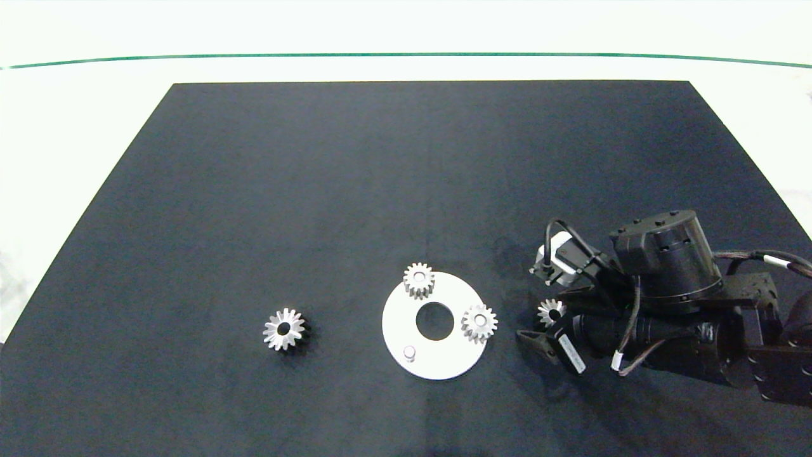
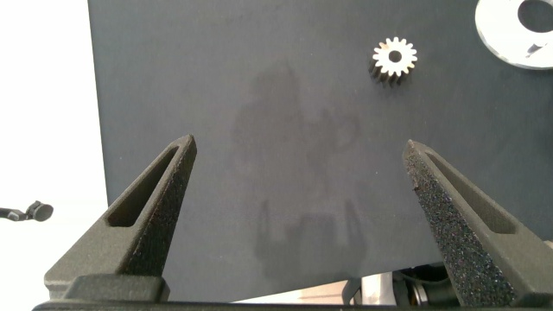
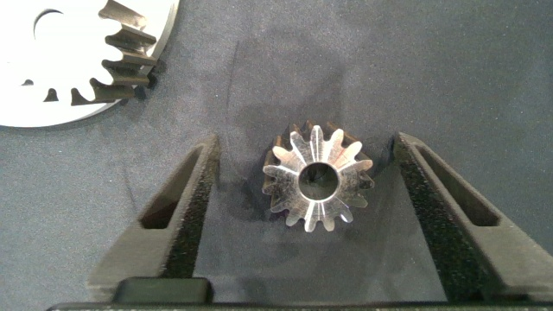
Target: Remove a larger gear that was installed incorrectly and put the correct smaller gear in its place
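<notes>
On the black mat point(image 1: 254, 190) over a white table point(image 1: 76, 127), right hand point(image 3: 307, 186) wide around the larger gear point(image 3: 315, 177).

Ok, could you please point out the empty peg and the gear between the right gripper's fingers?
Empty peg point(image 1: 409, 351), head view, on its top.
Gear point(image 3: 289, 161), right wrist view, on a tooth face beside the bore.
</notes>
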Robot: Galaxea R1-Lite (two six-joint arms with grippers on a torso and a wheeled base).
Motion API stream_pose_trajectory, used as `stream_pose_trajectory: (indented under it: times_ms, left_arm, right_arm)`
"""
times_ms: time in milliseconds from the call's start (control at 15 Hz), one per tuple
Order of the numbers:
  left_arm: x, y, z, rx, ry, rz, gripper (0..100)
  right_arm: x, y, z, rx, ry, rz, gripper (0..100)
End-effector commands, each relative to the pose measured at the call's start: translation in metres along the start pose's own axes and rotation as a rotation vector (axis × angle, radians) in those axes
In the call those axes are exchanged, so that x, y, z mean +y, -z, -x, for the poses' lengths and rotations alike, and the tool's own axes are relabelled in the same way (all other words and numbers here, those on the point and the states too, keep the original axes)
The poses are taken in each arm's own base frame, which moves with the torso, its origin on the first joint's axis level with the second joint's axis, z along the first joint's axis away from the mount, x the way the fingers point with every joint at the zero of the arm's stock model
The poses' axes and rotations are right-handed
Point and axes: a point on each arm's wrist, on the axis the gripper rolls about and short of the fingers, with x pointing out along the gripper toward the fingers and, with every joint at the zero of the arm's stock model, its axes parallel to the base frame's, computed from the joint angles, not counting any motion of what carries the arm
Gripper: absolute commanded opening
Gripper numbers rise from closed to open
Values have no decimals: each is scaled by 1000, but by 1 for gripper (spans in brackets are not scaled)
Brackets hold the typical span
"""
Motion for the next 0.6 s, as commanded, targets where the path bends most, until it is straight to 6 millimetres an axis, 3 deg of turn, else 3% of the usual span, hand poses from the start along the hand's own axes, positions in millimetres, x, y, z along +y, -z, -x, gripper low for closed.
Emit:
stream_pose_trajectory:
  times_ms: [67, 600]
  left_arm:
    - [0, 0, -1, 6, 1, -2, 100]
    - [-1, 4, 0, 14, 1, 0, 100]
  right_arm:
    - [0, 0, 0, 0, 0, 3, 75]
    - [0, 0, -1, 1, 11, -2, 58]
